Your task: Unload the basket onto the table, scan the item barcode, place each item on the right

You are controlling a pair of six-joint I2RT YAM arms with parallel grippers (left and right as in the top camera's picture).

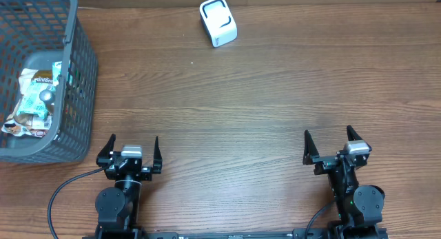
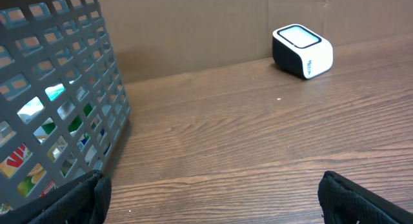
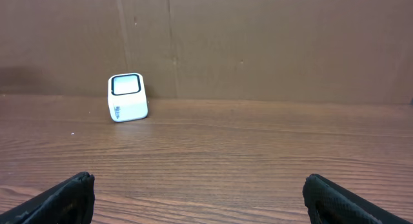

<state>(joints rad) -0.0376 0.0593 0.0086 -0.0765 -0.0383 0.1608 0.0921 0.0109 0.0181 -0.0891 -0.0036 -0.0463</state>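
I'm looking at one grey plastic basket [image 1: 77,80] at the far left of the table [image 1: 262,101] — its walls are an open lattice of small square holes. The items [image 1: 31,105] to scan are lying inside it: crinkled, brightly printed packets, overlapping so much that I'm not managing to count them, and well apart from both arms. Moving right, I'm seeing the left gripper [image 1: 134,140] near the front edge, its two black pointed fingers spread wide and holding nothing. One scanner [image 1: 218,22] is standing at the far edge — a small white rounded box with a dark-framed window on its face. Over on the right, the right gripper [image 1: 329,133] is gaping just as wide, also empty. Underneath it all I'm seeing smooth brown wood grain.
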